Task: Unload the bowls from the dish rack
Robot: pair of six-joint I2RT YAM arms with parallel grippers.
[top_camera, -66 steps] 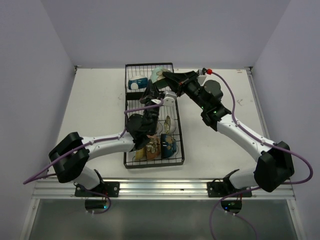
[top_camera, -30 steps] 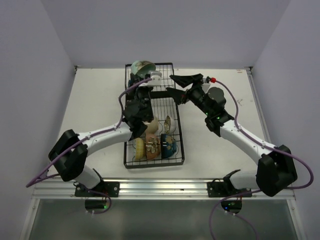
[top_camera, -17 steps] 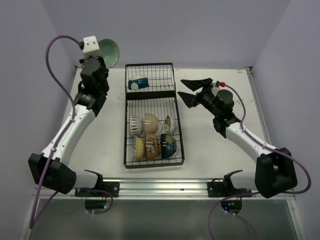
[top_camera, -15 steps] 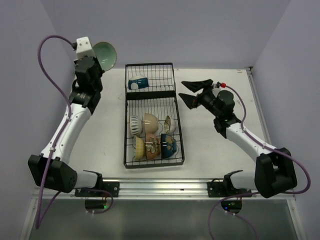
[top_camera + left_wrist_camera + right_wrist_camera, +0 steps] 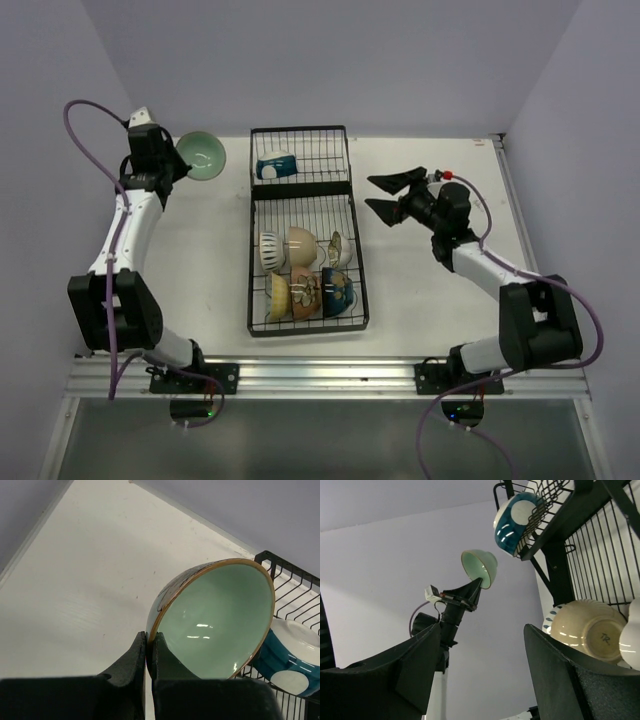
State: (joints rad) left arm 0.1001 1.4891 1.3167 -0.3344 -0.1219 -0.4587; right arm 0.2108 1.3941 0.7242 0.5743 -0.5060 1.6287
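Note:
The black wire dish rack (image 5: 300, 193) lies lengthwise in the middle of the table. A blue bowl with white dots (image 5: 275, 165) stands in its far section, and several bowls (image 5: 305, 270) stand on edge in the near section. My left gripper (image 5: 177, 160) is shut on the rim of a pale green bowl (image 5: 200, 156), held tilted above the table's far left corner, left of the rack. In the left wrist view the fingertips (image 5: 141, 647) pinch that green bowl's (image 5: 220, 620) rim. My right gripper (image 5: 385, 196) hovers open and empty, right of the rack.
The purple walls stand close behind the left arm. In the right wrist view the rack (image 5: 560, 555), the blue bowl (image 5: 515, 522), a cream bowl (image 5: 585, 630) and the held green bowl (image 5: 480, 567) show beyond the open gripper (image 5: 482, 630).
The left arm took the green bowl from the right gripper above the rack's far end, swung it far left and lowered it. The right gripper drew back to the right of the rack, now open.

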